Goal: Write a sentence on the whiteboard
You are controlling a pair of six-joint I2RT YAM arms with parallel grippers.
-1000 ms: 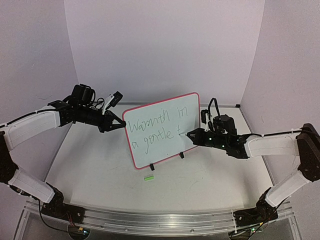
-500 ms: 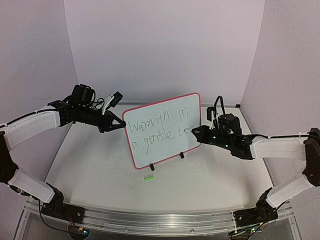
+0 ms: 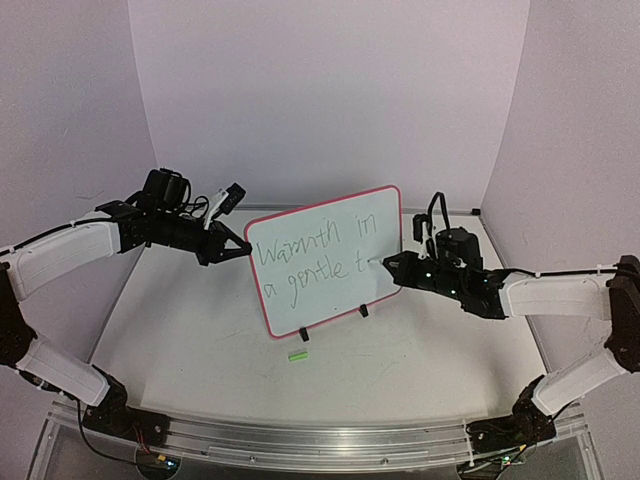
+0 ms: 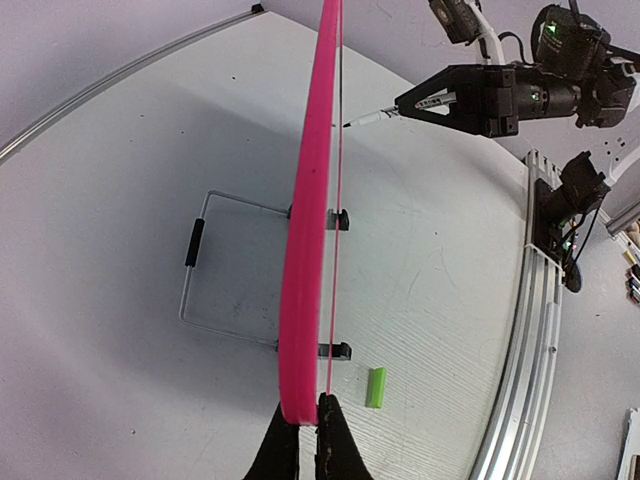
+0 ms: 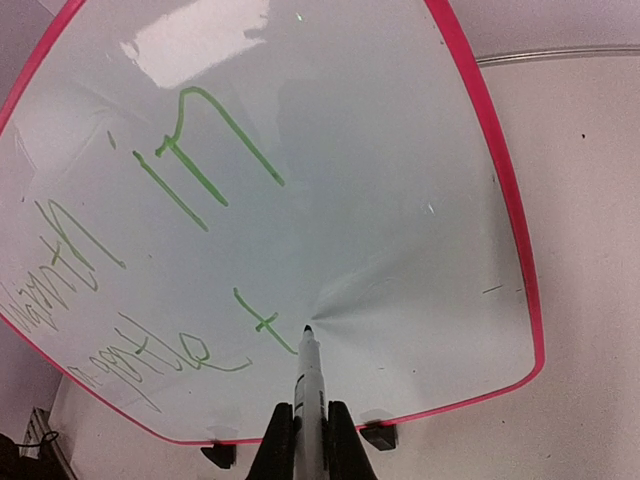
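A: Where's the task thing? Quick

B: Small rectangular whiteboard (image 3: 322, 306) with a rounded red-pink frame and glossy white face. It's in the centre of the top view, standing tilted on two black clip feet on the pale table (image 3: 190, 330)

A: Grippers?

B: The black two-finger left gripper (image 3: 244, 250) is clenched on the whiteboard's left edge. In the left wrist view its fingers pinch the frame at the bottom centre. The black right gripper (image 3: 388, 266) is clamped round a thin white-barrelled marker (image 5: 307, 378). The tip is at the white face in the lower middle of the right wrist view and looks like it's touching, can't swear to it

A: Progress on the thin green handwritten sentence (image 3: 305, 275)?

B: Top line reads "Warmth in", second line "a gentle t". The tip is just right of that "t", so I'd judge it's mid-word

A: What's left?

B: Seemingly the rest of that last word, then lift the marker off. The face is bare to the right of the "t", so there looks to be enough room. I'd call the task most of the way done

A: Anything else down there?

B: A small bright-green oblong piece (image 3: 297, 355) lies on the table just below the whiteboard in the top view, apart from it. Probably the pen cap, but that's a guess

A: Status tag?

B: In progress, last word unfinished
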